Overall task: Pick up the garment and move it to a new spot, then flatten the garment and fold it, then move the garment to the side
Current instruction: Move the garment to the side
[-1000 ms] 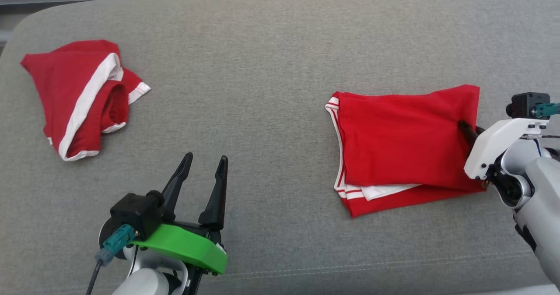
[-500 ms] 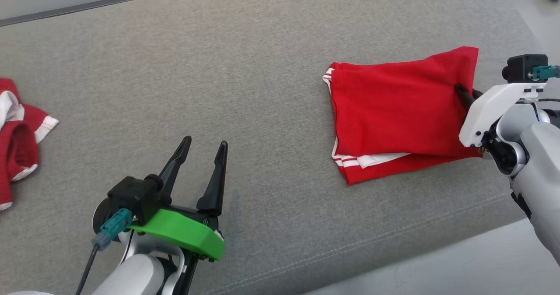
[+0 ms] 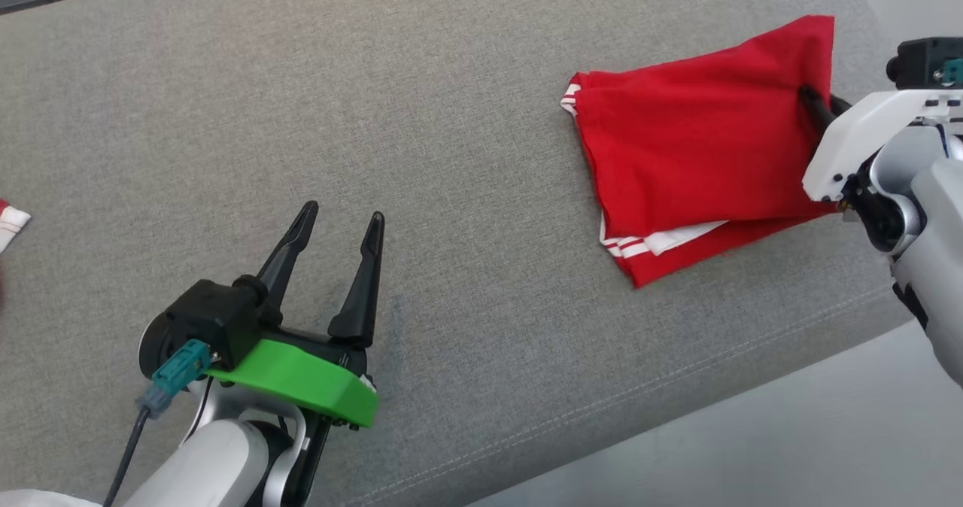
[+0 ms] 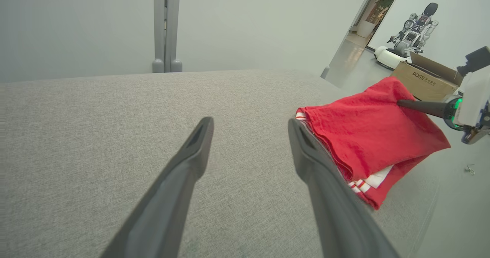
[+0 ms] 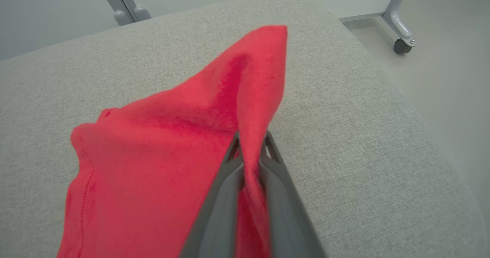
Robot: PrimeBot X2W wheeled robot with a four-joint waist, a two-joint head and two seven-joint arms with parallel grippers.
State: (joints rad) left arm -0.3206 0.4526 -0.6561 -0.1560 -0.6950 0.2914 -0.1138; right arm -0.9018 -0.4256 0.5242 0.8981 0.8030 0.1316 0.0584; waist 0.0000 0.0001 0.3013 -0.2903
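Note:
The garment (image 3: pixel 692 146) is red with white striped trim and lies folded near the right end of the grey cushion (image 3: pixel 451 116). My right gripper (image 3: pixel 811 101) is shut on its right edge, which is pulled up into a peak (image 5: pixel 264 59) between the fingers (image 5: pixel 229 181). The left wrist view shows the same garment (image 4: pixel 367 135) with the right gripper (image 4: pixel 402 103) pinching it. My left gripper (image 3: pixel 342 217) hovers open over bare cushion at the lower left, well left of the garment, with nothing between its fingers (image 4: pixel 191 162).
A corner of another red-and-white cloth (image 3: pixel 11 221) peeks in at the far left edge. The cushion's front edge runs diagonally, with pale floor (image 3: pixel 752 447) beyond it. A cardboard box (image 4: pixel 425 78) and another robot (image 4: pixel 413 32) stand off the cushion's right end.
The head camera has swung right, sliding the other cloth almost out of view. My right gripper has dragged the folded garment toward the cushion's right end. The left gripper stays open.

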